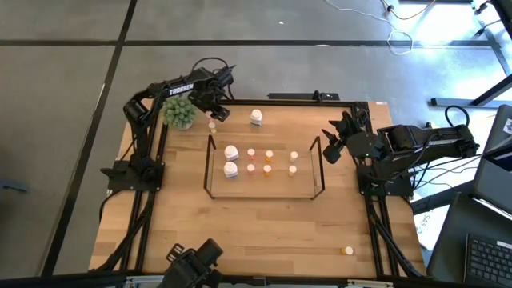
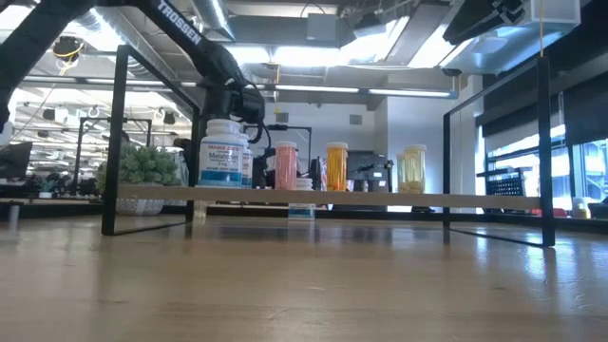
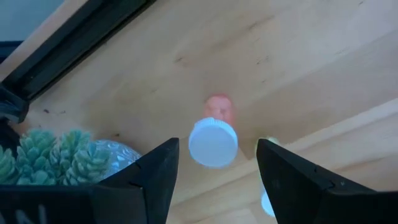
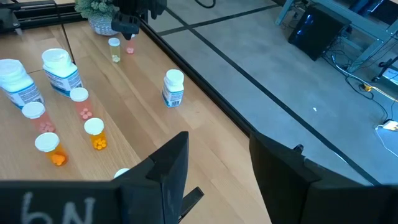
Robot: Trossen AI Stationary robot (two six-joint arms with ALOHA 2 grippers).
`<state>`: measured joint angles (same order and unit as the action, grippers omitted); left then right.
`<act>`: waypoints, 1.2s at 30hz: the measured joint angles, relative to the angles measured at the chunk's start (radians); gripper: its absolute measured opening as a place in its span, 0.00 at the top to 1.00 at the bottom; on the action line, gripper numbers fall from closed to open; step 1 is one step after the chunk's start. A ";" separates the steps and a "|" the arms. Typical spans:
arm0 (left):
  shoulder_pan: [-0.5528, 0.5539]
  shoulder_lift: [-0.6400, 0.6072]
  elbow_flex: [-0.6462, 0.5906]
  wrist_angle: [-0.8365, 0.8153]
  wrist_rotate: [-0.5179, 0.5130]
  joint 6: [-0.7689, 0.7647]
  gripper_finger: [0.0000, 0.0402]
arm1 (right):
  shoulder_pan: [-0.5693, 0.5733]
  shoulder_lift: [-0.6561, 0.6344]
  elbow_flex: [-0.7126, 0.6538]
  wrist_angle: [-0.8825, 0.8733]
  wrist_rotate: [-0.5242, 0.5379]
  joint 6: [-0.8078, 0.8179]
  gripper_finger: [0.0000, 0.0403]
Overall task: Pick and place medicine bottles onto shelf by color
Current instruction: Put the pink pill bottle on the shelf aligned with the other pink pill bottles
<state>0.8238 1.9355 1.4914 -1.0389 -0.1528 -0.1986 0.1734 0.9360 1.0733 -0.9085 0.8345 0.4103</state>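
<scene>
My left gripper (image 3: 217,147) points down at the table's far left, open, one finger on each side of a small pink bottle (image 3: 213,138) with a white cap. The bottle stands on the table, and the fingers do not touch it. A cream bottle (image 4: 114,50) stands right beside it. A larger white bottle (image 1: 256,118) stands alone behind the shelf (image 1: 272,186). On the shelf stand two white bottles (image 1: 231,160) and several small pink, orange and cream ones (image 1: 268,162). My right gripper (image 4: 217,168) hangs open above the table's right edge, with nothing between its fingers.
A green plant in a pot (image 1: 179,112) stands close to my left gripper, toward the table's left edge. A lone orange bottle (image 1: 347,250) lies near the front right corner. The black table frame (image 1: 312,99) runs along the far edge.
</scene>
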 joint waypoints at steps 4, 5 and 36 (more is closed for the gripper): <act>0.000 0.010 0.000 0.004 -0.003 0.000 0.47 | 0.000 0.000 0.000 0.000 0.000 0.000 0.57; 0.000 0.010 0.000 0.004 -0.003 0.000 0.47 | 0.000 0.000 0.000 0.000 0.000 0.000 0.57; 0.000 0.010 0.000 0.006 -0.022 0.044 0.48 | 0.000 0.000 0.000 0.000 0.000 0.000 0.57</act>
<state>0.8238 1.9457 1.4914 -1.0328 -0.1747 -0.1547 0.1734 0.9360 1.0733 -0.9089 0.8345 0.4103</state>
